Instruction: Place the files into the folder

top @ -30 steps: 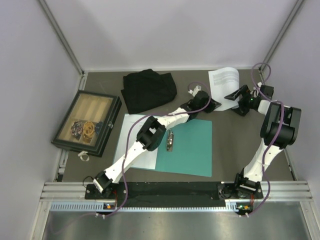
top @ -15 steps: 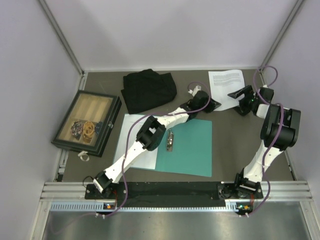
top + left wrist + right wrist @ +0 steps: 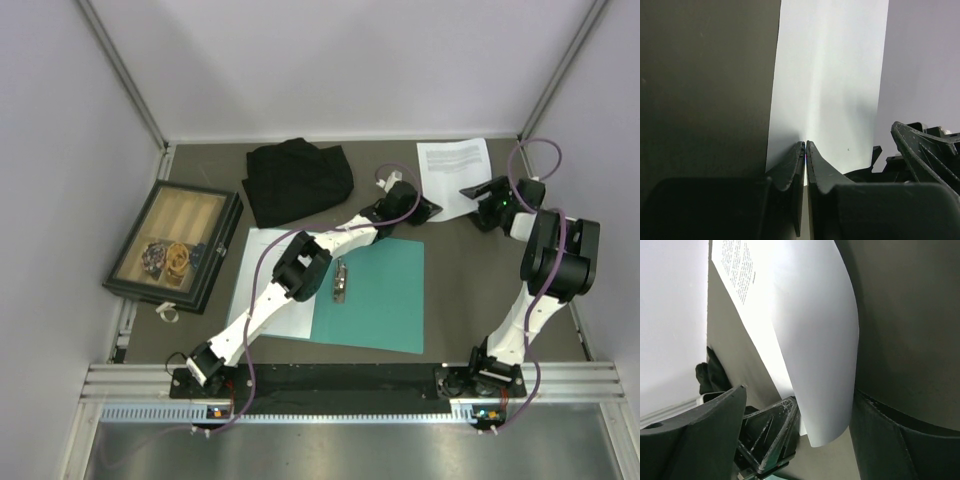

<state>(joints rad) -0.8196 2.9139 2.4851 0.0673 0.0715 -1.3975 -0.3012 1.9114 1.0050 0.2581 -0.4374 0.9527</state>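
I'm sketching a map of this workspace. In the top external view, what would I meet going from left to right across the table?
Left to right: dark-framed wooden tray → black cloth → teal folder → printed paper sheet → right gripper.

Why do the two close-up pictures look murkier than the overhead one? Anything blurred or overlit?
Top external view: even light, sharp. Left wrist view: the paper sheet glares white, the left gripper is a dark silhouette. Right wrist view: print shows as fine lines, the right gripper's fingers blur in shadow.
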